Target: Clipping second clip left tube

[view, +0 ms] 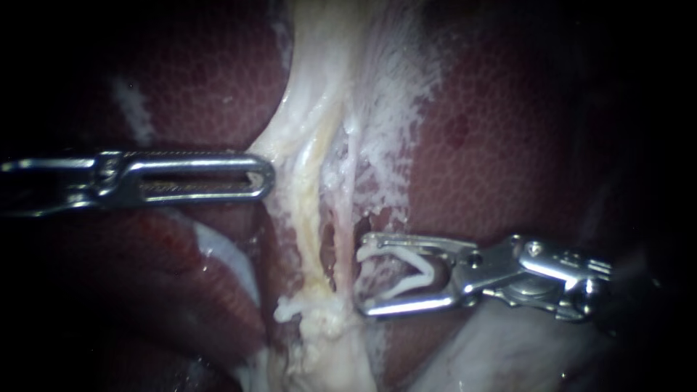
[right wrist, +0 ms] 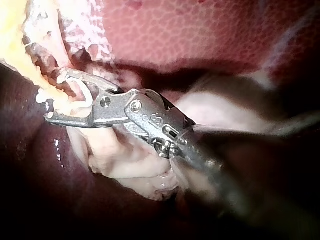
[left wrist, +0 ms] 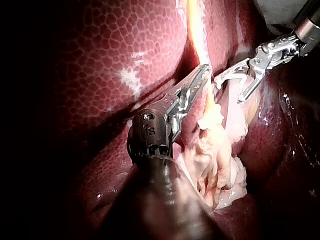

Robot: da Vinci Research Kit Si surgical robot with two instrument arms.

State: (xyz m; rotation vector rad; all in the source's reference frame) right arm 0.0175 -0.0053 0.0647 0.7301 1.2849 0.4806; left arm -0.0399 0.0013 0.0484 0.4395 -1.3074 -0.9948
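The cream-yellow left tube [view: 311, 225] runs down the dark red mottled liver [view: 501, 145]. 1 thin whitish tube [view: 347, 210] lies just to its right, with a dark slot between the 2. Left of the left tube, the left instrument [view: 267, 176] lies level. Its 2 slotted steel jaws are pressed together on the edge of the pale fibrous tissue sheet [view: 294, 138] around that tube. Right of the left tube, past the thin one, the right instrument [view: 361, 277] carries a white V-shaped plastic clip [view: 423, 276]. Its jaws stand wide, both touching the clip. The clip's mouth faces the left tube, its tips just beside the thin tube and around neither.
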